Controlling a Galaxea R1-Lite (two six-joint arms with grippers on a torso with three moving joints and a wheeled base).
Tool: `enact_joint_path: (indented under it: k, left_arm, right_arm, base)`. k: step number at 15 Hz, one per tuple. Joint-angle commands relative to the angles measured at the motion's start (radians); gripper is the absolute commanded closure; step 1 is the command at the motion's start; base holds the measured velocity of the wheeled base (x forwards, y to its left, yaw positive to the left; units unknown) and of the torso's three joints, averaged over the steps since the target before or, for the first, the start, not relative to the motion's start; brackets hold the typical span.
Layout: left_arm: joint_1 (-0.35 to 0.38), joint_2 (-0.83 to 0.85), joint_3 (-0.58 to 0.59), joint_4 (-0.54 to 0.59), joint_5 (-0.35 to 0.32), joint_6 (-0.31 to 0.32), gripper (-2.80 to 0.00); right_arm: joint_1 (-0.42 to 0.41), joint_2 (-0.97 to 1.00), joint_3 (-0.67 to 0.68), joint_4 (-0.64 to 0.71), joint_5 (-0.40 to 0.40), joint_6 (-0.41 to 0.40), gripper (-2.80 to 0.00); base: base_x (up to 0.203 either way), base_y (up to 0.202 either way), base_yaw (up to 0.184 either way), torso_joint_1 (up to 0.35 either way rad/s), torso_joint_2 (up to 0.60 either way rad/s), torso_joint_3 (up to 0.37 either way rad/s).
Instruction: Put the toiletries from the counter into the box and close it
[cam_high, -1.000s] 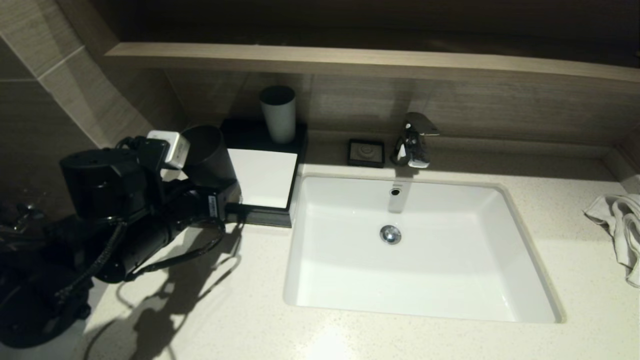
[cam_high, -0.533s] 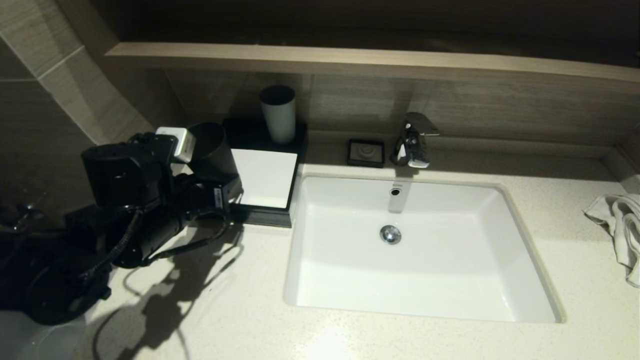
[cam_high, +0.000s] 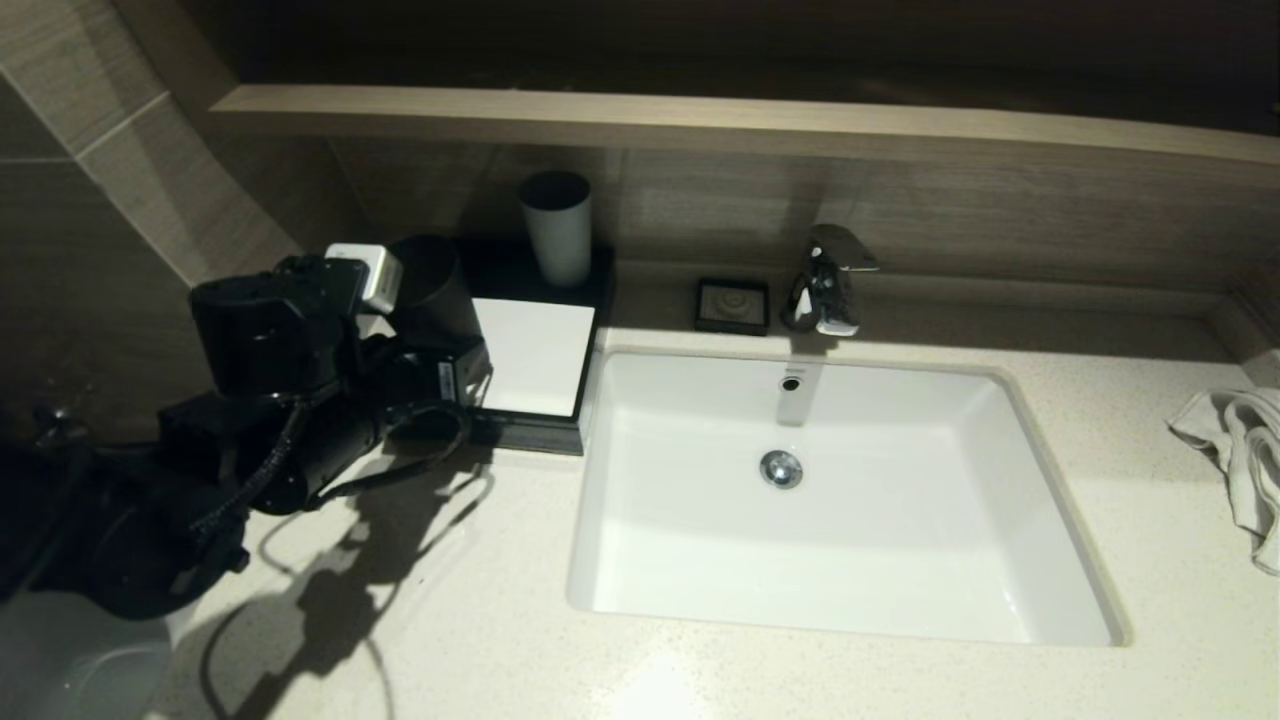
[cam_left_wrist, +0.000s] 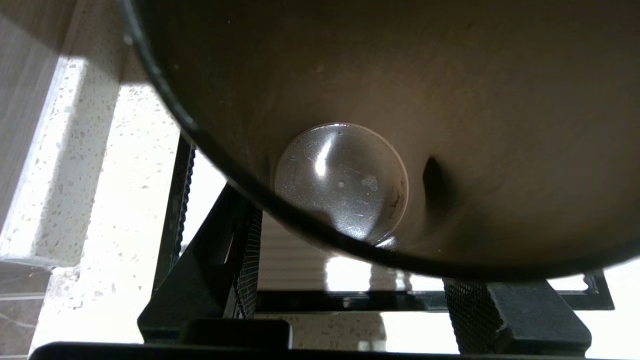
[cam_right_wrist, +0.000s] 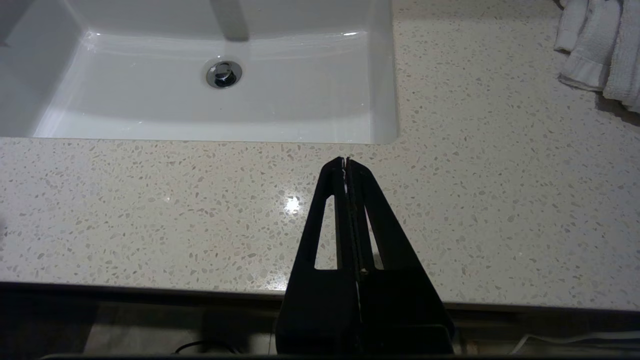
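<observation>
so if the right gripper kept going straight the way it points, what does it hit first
Probably the counter or the sink: the right gripper, shut, points over the counter toward the sink; depth is unclear.

Counter (cam_high: 800, 680): glossy speckled stone. Sink (cam_high: 1040, 520): smooth glossy white. Tap (cam_high: 826, 280): shiny metal. Towel (cam_high: 1240, 460): soft cloth. Shelf (cam_high: 700, 120): matt wood.

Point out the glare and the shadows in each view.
Head view: the left arm throws a hard shadow on the counter. Left wrist view: a bright glint on the black cup bottom. Right wrist view: a glare spot beside the right gripper.
</observation>
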Motion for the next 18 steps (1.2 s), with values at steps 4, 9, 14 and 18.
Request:
enact_joint_path:
  k: [4, 9, 14, 18]
  left_arm:
    - [0.009, 0.043, -0.043, -0.004, 0.002, 0.000, 0.00]
    - [0.026, 0.086, -0.103, -0.004, 0.002, 0.000, 0.00]
    - [0.026, 0.097, -0.163, 0.021, 0.002, 0.000, 0.00]
    - [0.036, 0.110, -0.238, 0.068, 0.001, -0.001, 0.00]
  right_arm:
    - [0.000, 0.002, 0.000, 0.000, 0.000, 0.001, 0.00]
    - [0.000, 0.002, 0.000, 0.000, 0.000, 0.001, 0.00]
    - [0.000, 0.002, 0.000, 0.000, 0.000, 0.001, 0.00]
    - [0.000, 0.001, 0.000, 0.000, 0.000, 0.001, 0.00]
  base:
    - [0.000, 0.000, 0.000, 0.000, 0.00, 0.000]
    - [0.000, 0.000, 0.000, 0.000, 0.00, 0.000]
    - [0.000, 0.000, 0.000, 0.000, 0.00, 0.000]
    - [0.000, 0.000, 0.000, 0.000, 0.00, 0.000]
